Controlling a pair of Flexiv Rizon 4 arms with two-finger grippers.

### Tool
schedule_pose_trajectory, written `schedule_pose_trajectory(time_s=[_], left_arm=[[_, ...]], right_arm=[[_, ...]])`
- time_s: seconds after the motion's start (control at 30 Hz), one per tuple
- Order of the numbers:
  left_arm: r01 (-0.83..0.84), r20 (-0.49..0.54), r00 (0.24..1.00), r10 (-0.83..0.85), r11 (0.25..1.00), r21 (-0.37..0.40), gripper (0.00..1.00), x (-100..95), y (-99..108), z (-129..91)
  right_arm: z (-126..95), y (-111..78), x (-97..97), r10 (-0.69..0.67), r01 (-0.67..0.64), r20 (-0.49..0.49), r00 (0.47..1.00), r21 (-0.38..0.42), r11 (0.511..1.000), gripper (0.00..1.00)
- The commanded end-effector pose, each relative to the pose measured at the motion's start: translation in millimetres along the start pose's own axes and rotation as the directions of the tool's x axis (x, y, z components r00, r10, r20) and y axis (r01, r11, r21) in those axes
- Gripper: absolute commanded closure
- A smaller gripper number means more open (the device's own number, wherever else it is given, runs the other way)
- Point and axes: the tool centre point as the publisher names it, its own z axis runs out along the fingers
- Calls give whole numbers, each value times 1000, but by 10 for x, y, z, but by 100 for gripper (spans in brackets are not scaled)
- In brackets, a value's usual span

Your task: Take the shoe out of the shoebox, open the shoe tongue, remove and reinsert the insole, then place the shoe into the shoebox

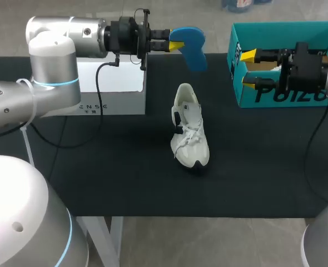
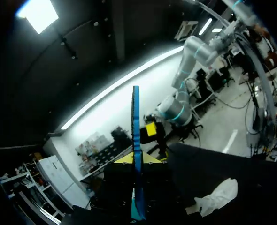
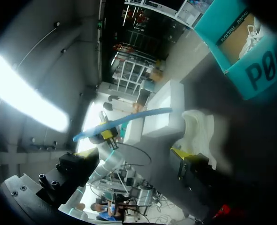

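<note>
The left pincer [image 1: 174, 44] hangs above the far side of the worktop [image 1: 125, 167], pressed onto the blue insole [image 1: 192, 47] from two sides; the insole sticks out past the yellow tips, in the air and clear of everything below. In the left wrist view the insole shows edge-on as a thin blue strip rising from between the two tips; the shoe lies ahead of the pincer and to one side, down on the dark surface.

The white shoe [image 1: 190, 133] stands on its sole near the middle of the worktop, toe toward the near edge and heel toward the far edge, laces up; no pincer touches it; it sits below and nearer than the insole, well apart from it.

The teal shoebox [image 1: 286, 33] stands open at the far right of the worktop; the right wrist view shows a brown inside with something white in it, too small to tell what.

The right pincer [image 1: 248, 68] hangs in the air, higher than the shoebox, fingers spread with nothing between them; it is clear of the box's walls; it is well apart from the shoe.

A white box [image 1: 111, 83] rests on the far left of the worktop, under the left arm; the right wrist view shows it just beyond the shoe.
</note>
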Motion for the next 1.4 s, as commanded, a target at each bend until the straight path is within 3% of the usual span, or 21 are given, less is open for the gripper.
schedule_pose_trajectory(time_s=[0.03, 0.1, 0.13, 0.17, 0.33, 0.37, 0.53, 0.67, 0.77, 0.8, 0.9, 1.03, 1.2, 1.3, 1.33, 1.37, 1.4], left_arm=[[706, -57, 704, -708, 706, -52, 100, -73, 111, -4], [797, -76, 593, -801, 598, -85, 100, -97, 134, -30], [822, -116, 559, -821, 567, -49, 100, -110, 129, -52], [842, -104, 527, -844, 535, -76, 100, -123, 134, -61], [934, -198, 335, -921, 352, -60, 100, -162, 166, -86], [941, -227, 313, -922, 334, -57, 100, -173, 187, -83], [994, -315, 79, -946, 98, -47, 100, -262, 360, -79], [991, -377, -131, -917, -119, -56, 100, -282, 454, -59], [941, -401, -334, -853, -329, -83, 100, -252, 629, -25], [897, -424, -428, -798, -433, -90, 100, -217, 718, -13], [810, -406, -569, -715, -574, -123, 100, -106, 879, 29], [764, -392, -626, -674, -630, -139, 100, -22, 971, 56], [752, -387, -641, -663, -642, -145, 100, -23, 967, 56], [772, -358, -625, -694, -619, -145, 100, -45, 935, 50], [795, -340, -601, -724, -587, -154, 100, -69, 911, 46], [850, -278, -526, -804, -504, -153, 100, -100, 877, 39], [850, -278, -526, -804, -504, -153, 100, -100, 877, 39]], right_arm=[[21, 58, 76, -22, 22, 61, 998, 1, 1000, 0], [15, 104, 105, -37, 38, 95, 995, -6, 999, 0], [11, 129, 126, -39, 41, 111, 993, -13, 999, 0], [0, 153, 139, -41, 44, 127, 991, -23, 999, 0], [-52, 273, 210, -47, 69, 244, 969, -85, 994, 0], [-61, 291, 221, -47, 71, 246, 968, -88, 994, 0], [-96, 323, 275, -28, 58, 245, 969, -116, 992, 0], [-114, 320, 272, -16, 45, 237, 971, -118, 992, 0], [-115, 308, 276, 11, 15, 220, 975, -118, 993, 0], [-111, 308, 280, 17, 8, 221, 975, -112, 994, 0], [-104, 306, 312, 13, 10, 220, 975, -101, 995, 0], [-111, 327, 319, 10, 11, 218, 976, -97, 995, 0], [-124, 330, 306, 21, -1, 214, 977, -91, 996, 0], [-135, 326, 293, 26, -6, 213, 977, -90, 996, 0], [-136, 324, 286, 28, -8, 213, 977, -90, 996, 0], [-135, 322, 277, 31, -12, 213, 977, -90, 996, 0], [-134, 319, 273, 34, -15, 211, 977, -90, 996, 0]])
